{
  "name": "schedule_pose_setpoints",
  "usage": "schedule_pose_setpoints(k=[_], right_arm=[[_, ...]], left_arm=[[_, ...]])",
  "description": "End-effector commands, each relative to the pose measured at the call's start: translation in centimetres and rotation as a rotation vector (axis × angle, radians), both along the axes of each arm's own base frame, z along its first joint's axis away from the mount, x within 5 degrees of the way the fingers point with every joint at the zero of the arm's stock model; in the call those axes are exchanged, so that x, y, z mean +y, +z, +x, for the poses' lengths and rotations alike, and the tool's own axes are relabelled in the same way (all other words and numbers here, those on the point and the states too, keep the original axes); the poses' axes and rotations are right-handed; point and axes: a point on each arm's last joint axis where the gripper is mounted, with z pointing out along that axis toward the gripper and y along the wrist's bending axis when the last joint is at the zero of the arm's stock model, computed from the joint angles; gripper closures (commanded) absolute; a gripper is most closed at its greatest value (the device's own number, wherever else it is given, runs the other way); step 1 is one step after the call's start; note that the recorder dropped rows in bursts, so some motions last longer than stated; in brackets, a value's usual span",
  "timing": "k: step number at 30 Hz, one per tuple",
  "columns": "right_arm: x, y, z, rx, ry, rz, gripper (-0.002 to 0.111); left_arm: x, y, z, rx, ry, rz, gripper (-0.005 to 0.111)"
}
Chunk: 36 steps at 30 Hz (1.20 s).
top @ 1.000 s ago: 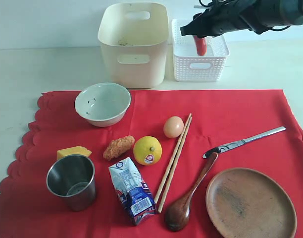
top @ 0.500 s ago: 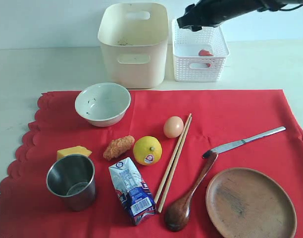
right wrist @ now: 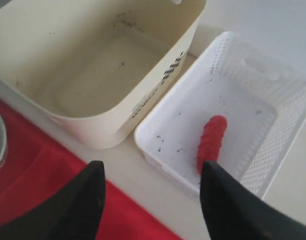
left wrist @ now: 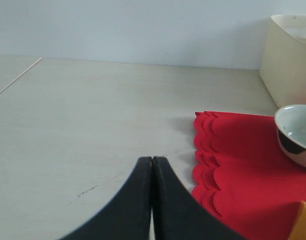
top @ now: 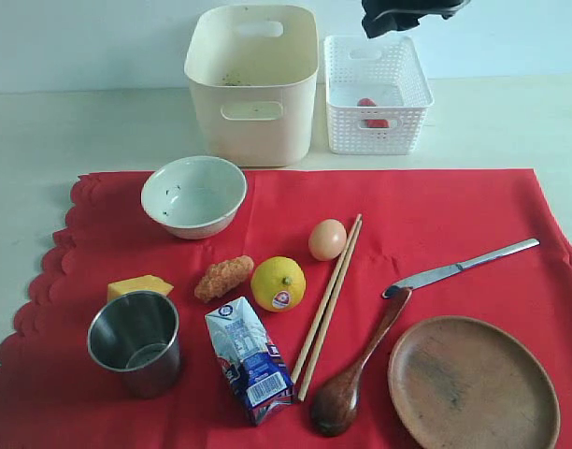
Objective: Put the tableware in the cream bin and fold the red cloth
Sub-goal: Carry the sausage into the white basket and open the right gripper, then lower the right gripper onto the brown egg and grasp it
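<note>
**Bench layout, exterior and wrist views.** The red cloth [top: 436,215] lies spread flat on the bench [top: 80,131]. On it rests all the tableware:
- white speckled bowl [top: 193,195]
- steel cup [top: 136,341]
- wooden chopsticks [top: 328,299]
- steel knife [top: 464,267]
- dark wooden spoon [top: 361,360]
- round brown wooden plate [top: 473,383]

The cream bin [top: 211,131] stands just beyond the cloth's far edge, beside a white lattice basket [top: 377,131] holding a red item [top: 367,105]. The right gripper [right wrist: 153,165] hangs above the basket, jaws spread wide, gripping nothing. The left gripper [left wrist: 152,165] sits over bare bench near the cloth's scalloped edge, jaws pressed together, empty.
</note>
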Motion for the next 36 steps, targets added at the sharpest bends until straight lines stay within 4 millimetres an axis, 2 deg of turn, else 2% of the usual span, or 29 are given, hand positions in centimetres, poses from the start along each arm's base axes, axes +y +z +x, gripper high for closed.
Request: schedule_pose_setpoints(k=[1,6,17,22,28,36], right_arm=[[1.2,0.3,-1.4,0.095,0.023,0.011,0.053],[3.1,-1.2,-3.0,0.139,0.028,-0.023,0.053],[6.2,-6.9,-7.0,0.246,0.04,-0.056,0.053],[7.6,-8.6,-8.5,0.262,0.055,-0.067,0.052],[7.5,-10.3,-9.0,0.293,0.032,-0.119,0.031],[7.7,-14.4,-8.5,0.382,0.028,-0.168,0.03]], left_arm=[[0.0,-0.1,0.0,-0.007,-0.005,-0.006,0.106],[0.0,-0.1,0.0,-0.007,-0.005,-0.006,0.106],[0.0,-0.1,0.0,-0.007,-0.005,-0.006,0.106],[0.0,-0.1,0.0,-0.007,-0.005,-0.006,0.106],[0.0,-0.1,0.0,-0.007,-0.005,-0.006,0.106],[0.0,-0.1,0.0,-0.007,-0.005,-0.006,0.106]])
